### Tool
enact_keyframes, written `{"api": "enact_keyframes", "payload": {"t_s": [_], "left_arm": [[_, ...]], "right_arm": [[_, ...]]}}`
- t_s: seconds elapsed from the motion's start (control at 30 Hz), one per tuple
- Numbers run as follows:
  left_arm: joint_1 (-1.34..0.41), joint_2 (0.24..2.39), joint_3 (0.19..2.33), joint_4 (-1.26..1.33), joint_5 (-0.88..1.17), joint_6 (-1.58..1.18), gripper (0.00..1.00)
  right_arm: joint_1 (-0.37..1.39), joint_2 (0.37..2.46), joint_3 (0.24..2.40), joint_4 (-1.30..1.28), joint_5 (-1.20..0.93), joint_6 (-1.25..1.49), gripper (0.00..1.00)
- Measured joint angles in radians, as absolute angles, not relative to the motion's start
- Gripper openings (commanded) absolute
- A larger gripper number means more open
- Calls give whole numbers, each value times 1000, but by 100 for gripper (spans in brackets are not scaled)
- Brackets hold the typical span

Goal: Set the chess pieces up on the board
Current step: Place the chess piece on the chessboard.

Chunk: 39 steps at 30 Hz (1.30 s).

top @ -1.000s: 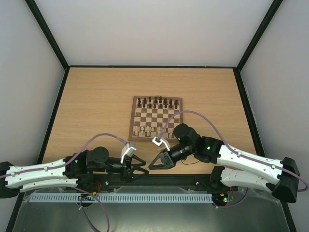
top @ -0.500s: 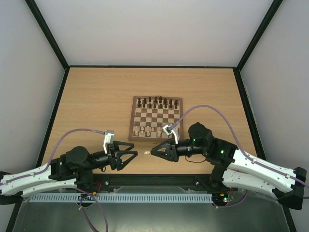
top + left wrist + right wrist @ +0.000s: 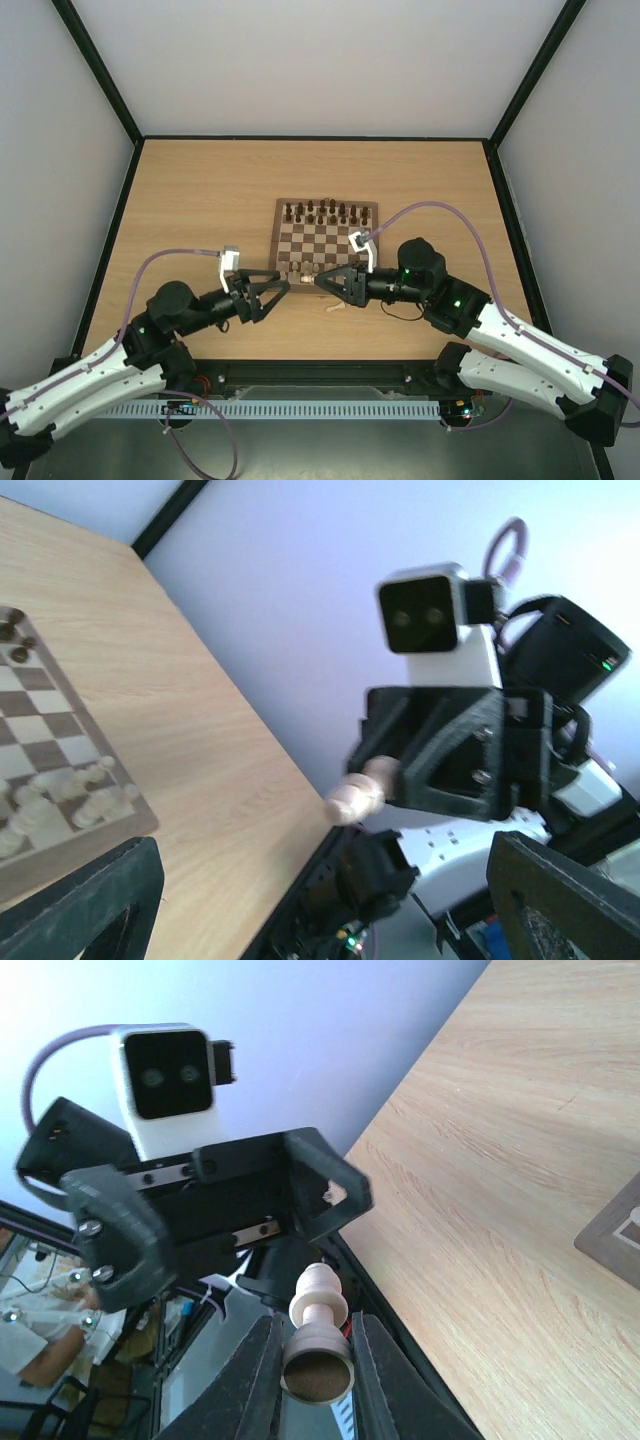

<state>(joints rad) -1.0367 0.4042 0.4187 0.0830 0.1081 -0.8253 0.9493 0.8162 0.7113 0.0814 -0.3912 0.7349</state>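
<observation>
The board (image 3: 325, 240) lies mid-table, with dark pieces along its far rows and several cream chess pieces (image 3: 303, 271) on its near rows. My right gripper (image 3: 318, 282) is shut on a cream pawn (image 3: 318, 1345), held in the air over the board's near edge with its head pointing left. My left gripper (image 3: 280, 289) is open and empty, facing the right one from a short way off. In the left wrist view the held pawn (image 3: 355, 792) sticks out of the right gripper's jaws, and the board (image 3: 95, 835) lies at the left.
A small pale object, which looks like a cream piece (image 3: 333, 306), lies on the table just in front of the board. The black table rail runs along the near edge (image 3: 320, 368). Bare wood surrounds the board on all sides.
Both grippers have moved away from the near edge toward the board's front edge. The right one kept the pawn. The left gripper stayed open.
</observation>
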Motion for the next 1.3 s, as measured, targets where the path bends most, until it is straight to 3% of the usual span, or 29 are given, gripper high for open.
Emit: {"api": "enact_keyframes", "payload": {"t_s": [0.2,0.53,0.77,1.03,1.3], "left_arm": [[-809,465,373,212,348,-889,89],[-794,525,350,419,569,-982,83],[-793,518,328,466,614,-1015,76],[-793,510,326,485,629,-1035,57],[-793,511,322,502,636,-1046,47]], "right_arm": [[910,826,711,121,-431,751,7],[894,876,702,229,-542,799,7],[892,900,702,282,-598,824,7],[891,931,696,333,-651,854,8],[891,946,695,350,-682,863,8]]}}
